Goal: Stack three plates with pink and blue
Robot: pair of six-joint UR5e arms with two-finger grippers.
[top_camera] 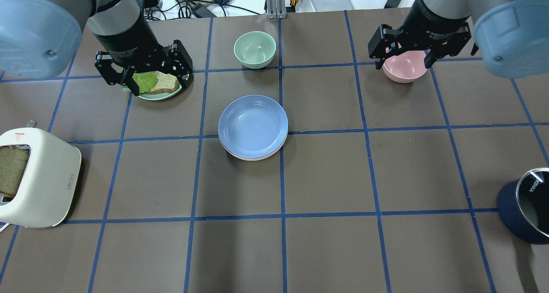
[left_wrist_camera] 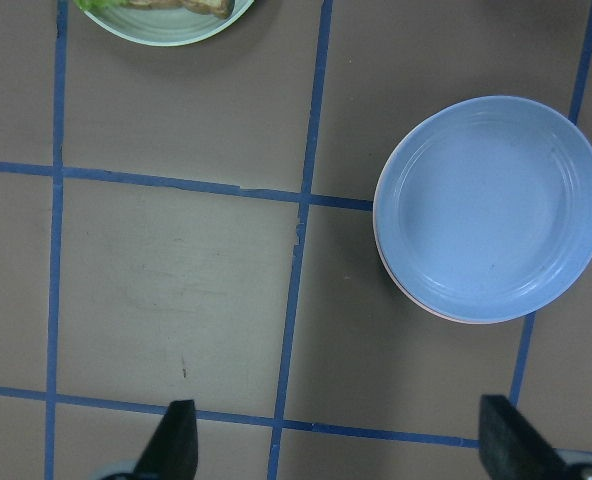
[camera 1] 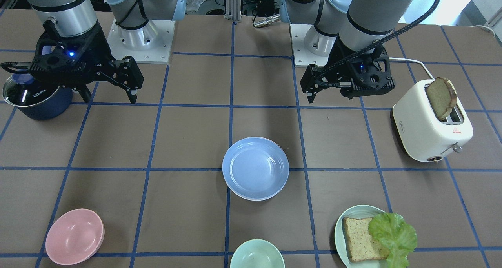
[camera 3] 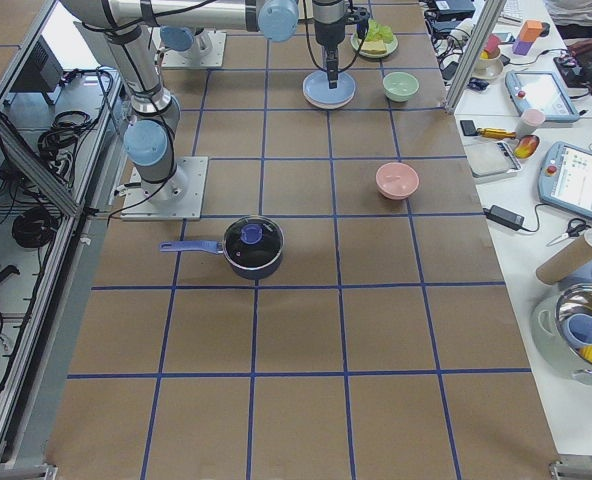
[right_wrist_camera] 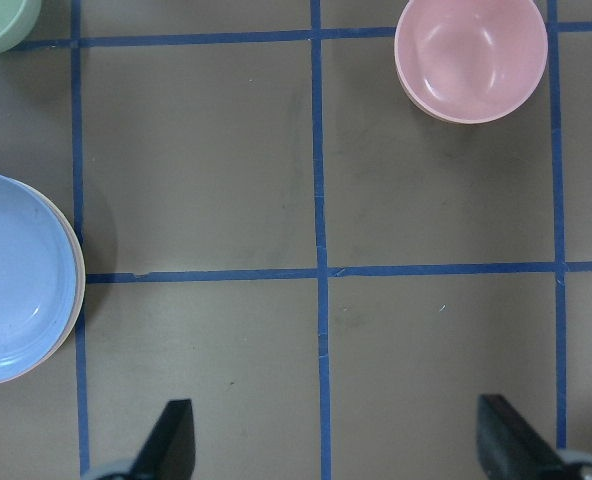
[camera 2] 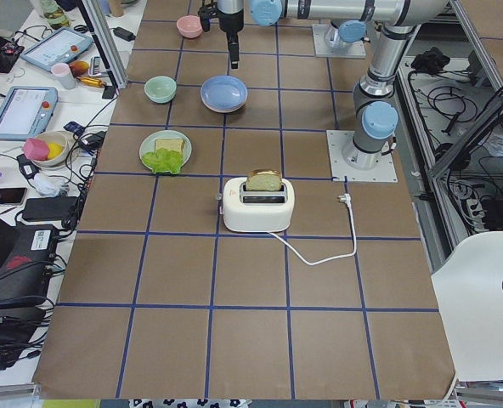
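My left claw and right claw hang open and empty, while the blue plate lies on the pink plate, midway between the edges of the table.

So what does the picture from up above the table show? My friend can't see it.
A light blue plate lies on top in the middle of the table, a pink plate peeking out beneath it. The robot's left hand and right hand are open and empty, away from the plates. A toaster with bread stands at the left.
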